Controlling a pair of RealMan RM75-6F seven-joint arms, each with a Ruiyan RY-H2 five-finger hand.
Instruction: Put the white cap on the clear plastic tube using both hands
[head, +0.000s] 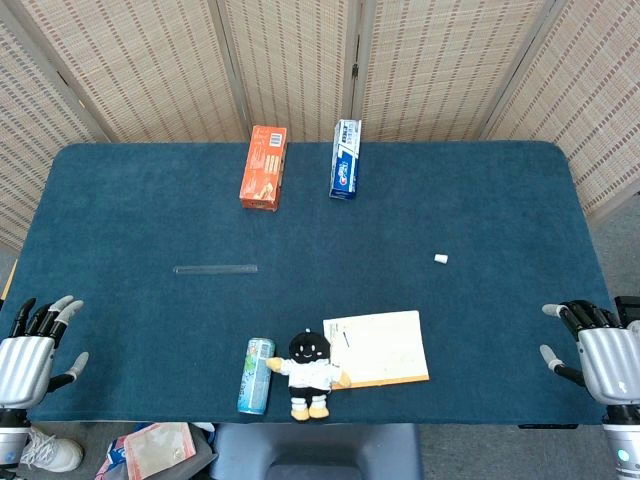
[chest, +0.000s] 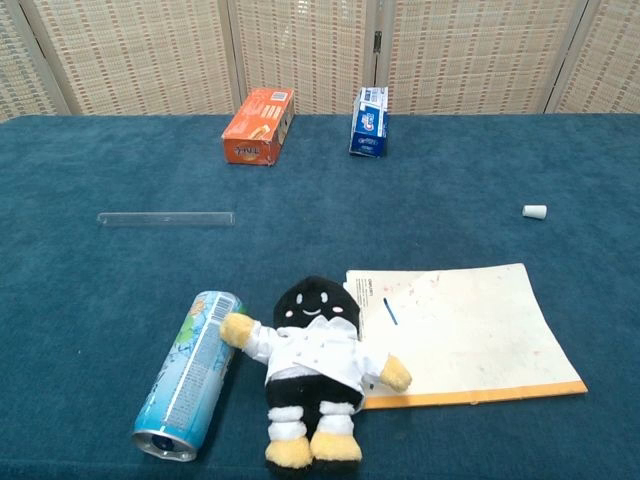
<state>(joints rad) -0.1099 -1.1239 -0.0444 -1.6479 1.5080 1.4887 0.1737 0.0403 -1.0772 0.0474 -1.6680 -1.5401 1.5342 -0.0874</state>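
The left hand rests at the near left corner of the table, fingers spread and holding nothing. The right hand sits at the near right corner, likewise released and empty. The clear tube lies flat on the left half of the table, well apart from the white cap on the right. An orange box and a blue box stand at the far edge. Near the front lie a can, a doll and a notepad.
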